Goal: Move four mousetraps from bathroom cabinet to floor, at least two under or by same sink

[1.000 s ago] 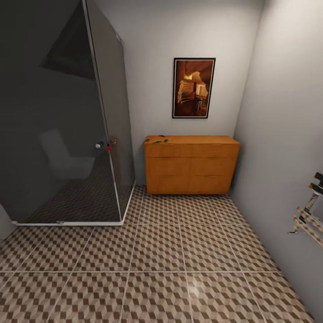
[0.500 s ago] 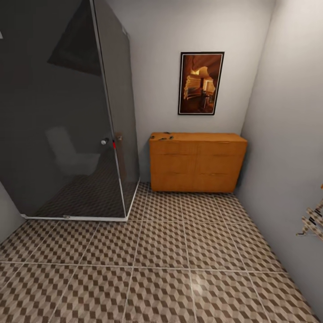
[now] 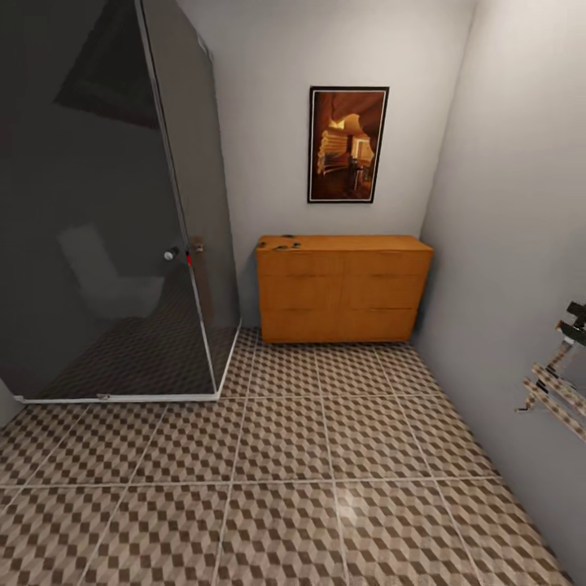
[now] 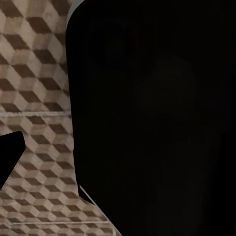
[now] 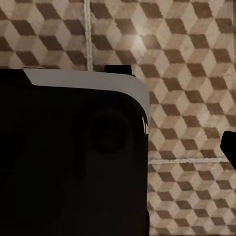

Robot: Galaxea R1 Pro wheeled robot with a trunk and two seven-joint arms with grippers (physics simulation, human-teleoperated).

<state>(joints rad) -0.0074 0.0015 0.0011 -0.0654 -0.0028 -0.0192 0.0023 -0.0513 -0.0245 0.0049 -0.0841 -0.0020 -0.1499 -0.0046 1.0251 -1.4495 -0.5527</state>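
Mousetraps [image 3: 285, 242] are lying atop your cabinet [image 3: 342, 289], frame centre; I cannot tell how either arm's fingers are standing.

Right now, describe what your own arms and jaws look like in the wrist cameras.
Both are matte black and smooth, with no cables or labels visible. The left arm's body is a large rounded-corner block with a thin pale edge line. The right arm's body has a light grey rim and a faint round recess. The small black wedges may belong to the jaws.
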